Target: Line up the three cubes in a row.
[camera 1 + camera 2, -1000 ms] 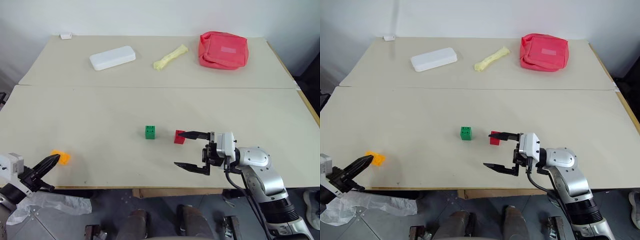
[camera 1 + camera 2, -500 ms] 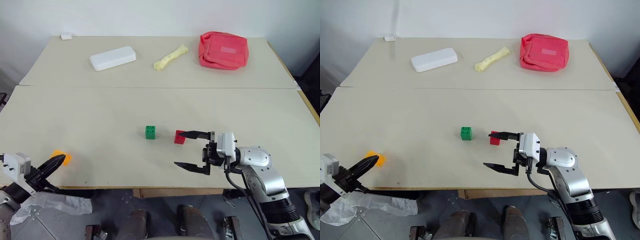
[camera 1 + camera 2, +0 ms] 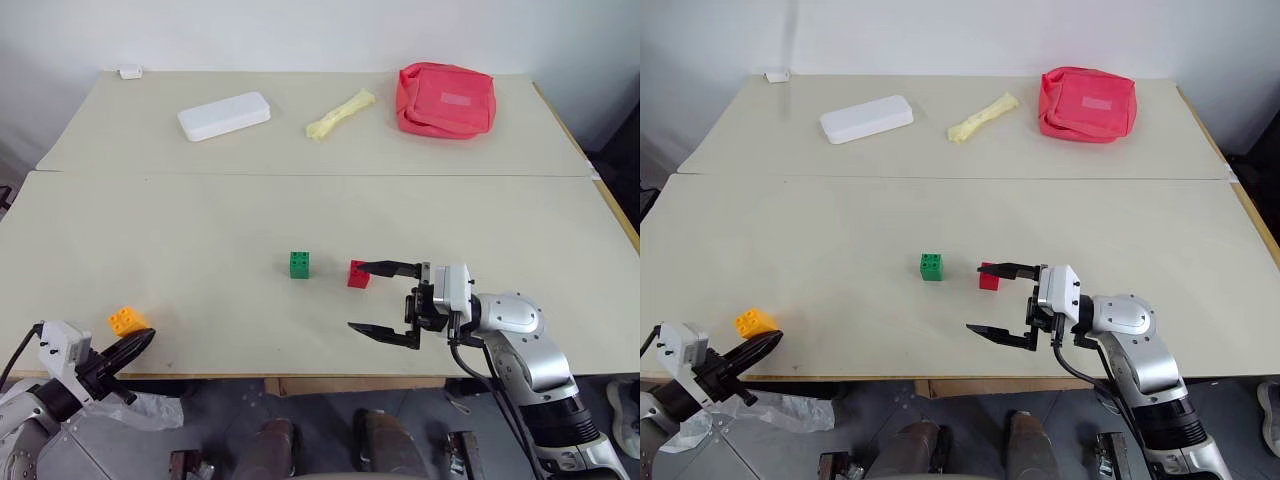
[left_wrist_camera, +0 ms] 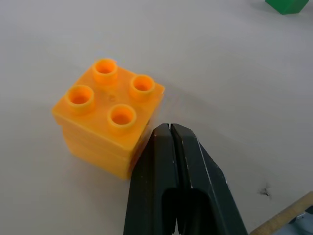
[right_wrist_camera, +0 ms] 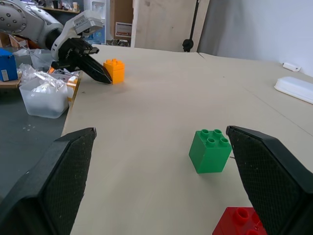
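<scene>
Red cube sits half hidden behind the wide-open, empty right claw; left claw pinched closed, empty.

Glossy studded plastic orange cube, matt smooth table, soft cloth pouch

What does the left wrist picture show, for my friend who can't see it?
An orange-yellow toy brick with four round studs sits on a pale table. The robot's left hand, black fingers shut together, is right beside it. A green brick's corner peeks in farther away.
</scene>
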Controlling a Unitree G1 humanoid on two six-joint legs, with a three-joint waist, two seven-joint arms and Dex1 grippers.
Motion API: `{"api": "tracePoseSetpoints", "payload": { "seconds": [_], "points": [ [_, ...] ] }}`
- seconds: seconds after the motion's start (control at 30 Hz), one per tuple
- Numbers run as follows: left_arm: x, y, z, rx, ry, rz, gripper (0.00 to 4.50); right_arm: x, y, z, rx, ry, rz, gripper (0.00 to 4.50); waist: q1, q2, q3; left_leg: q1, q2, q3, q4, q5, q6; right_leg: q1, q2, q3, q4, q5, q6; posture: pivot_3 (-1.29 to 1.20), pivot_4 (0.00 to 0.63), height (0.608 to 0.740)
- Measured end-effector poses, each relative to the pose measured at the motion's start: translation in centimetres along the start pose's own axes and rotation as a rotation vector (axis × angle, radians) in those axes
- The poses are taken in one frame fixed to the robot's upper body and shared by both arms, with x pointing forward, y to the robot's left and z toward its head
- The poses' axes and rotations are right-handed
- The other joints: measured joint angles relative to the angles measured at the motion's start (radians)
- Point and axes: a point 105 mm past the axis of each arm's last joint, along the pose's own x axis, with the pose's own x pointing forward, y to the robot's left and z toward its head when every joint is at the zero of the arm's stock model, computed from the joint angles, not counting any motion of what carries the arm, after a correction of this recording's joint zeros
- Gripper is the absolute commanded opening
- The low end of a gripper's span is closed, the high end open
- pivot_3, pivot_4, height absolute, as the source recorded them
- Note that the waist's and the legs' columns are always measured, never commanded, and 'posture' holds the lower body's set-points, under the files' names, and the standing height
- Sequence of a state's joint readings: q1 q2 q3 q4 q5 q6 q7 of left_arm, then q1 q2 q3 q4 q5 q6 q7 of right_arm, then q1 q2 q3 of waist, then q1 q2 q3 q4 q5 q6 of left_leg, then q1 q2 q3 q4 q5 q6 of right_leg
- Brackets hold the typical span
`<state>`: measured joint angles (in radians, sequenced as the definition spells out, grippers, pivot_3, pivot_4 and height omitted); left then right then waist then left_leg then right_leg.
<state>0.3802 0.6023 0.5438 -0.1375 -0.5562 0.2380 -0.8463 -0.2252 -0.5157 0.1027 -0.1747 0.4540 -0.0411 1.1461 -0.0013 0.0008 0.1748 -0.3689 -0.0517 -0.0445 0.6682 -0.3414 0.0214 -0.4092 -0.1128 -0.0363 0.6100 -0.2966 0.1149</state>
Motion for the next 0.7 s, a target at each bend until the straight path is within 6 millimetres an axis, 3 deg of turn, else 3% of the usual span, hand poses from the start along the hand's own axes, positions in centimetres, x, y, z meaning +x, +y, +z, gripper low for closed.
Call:
{"api": "tracePoseSetpoints", "payload": {
  "seconds": [0.13,0.27,0.53,0.67,0.7],
  "points": [
    [-1.0,-2.6,0.9,0.015,-0.005,-0.090,0.03,0.1,0.0,0.0,-0.001,-0.002,0.006,4.50,-0.005,0.000,0.000,0.000,0.000,0.001,0.000,0.000,0.000,0.000,0.000,0.001,-0.001,0.000,0.000,0.00,0.150,0.740],
    [-2.4,-3.3,2.1,-0.022,0.005,-0.136,0.92,0.2,0.1,0.0,0.002,-0.007,0.015,4.50,-0.001,0.000,0.000,0.000,0.001,0.000,0.000,0.000,-0.001,0.000,0.000,0.000,-0.001,0.000,-0.001,0.00,0.150,0.740],
    [-4.5,0.3,5.8,0.082,-0.166,0.068,3.34,0.7,0.0,0.1,0.000,-0.029,0.029,4.50,-0.002,0.000,0.000,0.000,0.001,0.000,-0.001,0.000,-0.001,0.000,0.000,0.000,-0.001,0.000,-0.001,0.00,0.150,0.740],
    [-6.4,2.2,3.7,0.083,-0.097,0.122,4.49,0.7,0.0,-0.1,0.011,-0.028,0.032,4.50,-0.004,0.000,0.000,0.000,0.001,0.001,-0.001,0.000,-0.001,0.000,0.001,-0.001,-0.001,-0.001,-0.001,0.00,0.150,0.740],
    [-7.1,2.8,3.1,0.077,-0.065,0.136,4.49,0.7,-0.1,-0.1,0.013,-0.027,0.035,4.50,-0.003,0.000,0.000,0.000,0.001,0.001,-0.001,0.000,-0.001,0.000,0.001,-0.001,-0.001,-0.001,-0.001,0.00,0.150,0.740]
  ]
}}
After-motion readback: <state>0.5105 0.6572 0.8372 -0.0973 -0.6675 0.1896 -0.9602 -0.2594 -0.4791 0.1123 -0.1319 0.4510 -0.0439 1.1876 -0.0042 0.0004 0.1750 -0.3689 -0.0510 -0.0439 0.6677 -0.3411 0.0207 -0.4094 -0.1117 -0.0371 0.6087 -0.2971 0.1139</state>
